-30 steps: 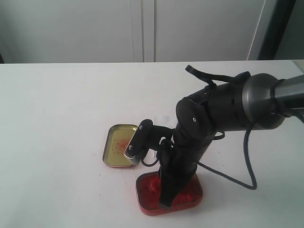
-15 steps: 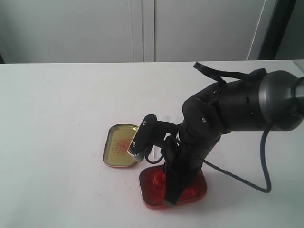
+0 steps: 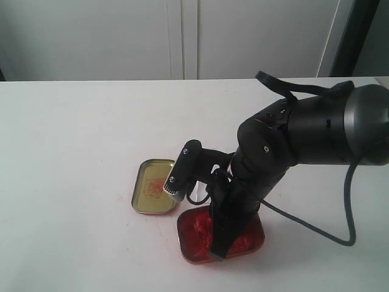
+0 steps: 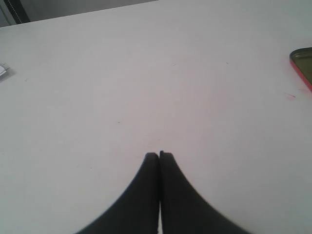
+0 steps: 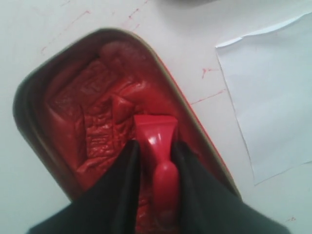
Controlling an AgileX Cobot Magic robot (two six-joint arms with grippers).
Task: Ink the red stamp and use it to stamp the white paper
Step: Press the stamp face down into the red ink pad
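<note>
The red stamp point(image 5: 156, 130) stands with its square base down in the red paste of the open round-cornered ink tin point(image 5: 34, 122), and my right gripper point(image 5: 156, 146) is shut on its narrow handle. In the exterior view that gripper point(image 3: 219, 246) reaches down into the tin point(image 3: 193, 254) and hides the stamp. The white paper point(image 5: 273, 92) lies flat on the table right beside the tin; the arm hides it in the exterior view. My left gripper point(image 4: 159, 155) is shut on nothing, low over bare white tabletop.
The tin's gold-lined lid point(image 3: 152, 185), smeared with red, lies open-side up just left of the tin, and its edge point(image 4: 302, 66) shows in the left wrist view. Thin red ink marks streak the table point(image 5: 209, 97) around the tin. A cable point(image 3: 340, 231) loops off the right arm.
The right arm's upper part has swung to the right and risen, and the gripper has risen with it. The tin has been lifted off the table, stuck to the stamp.
</note>
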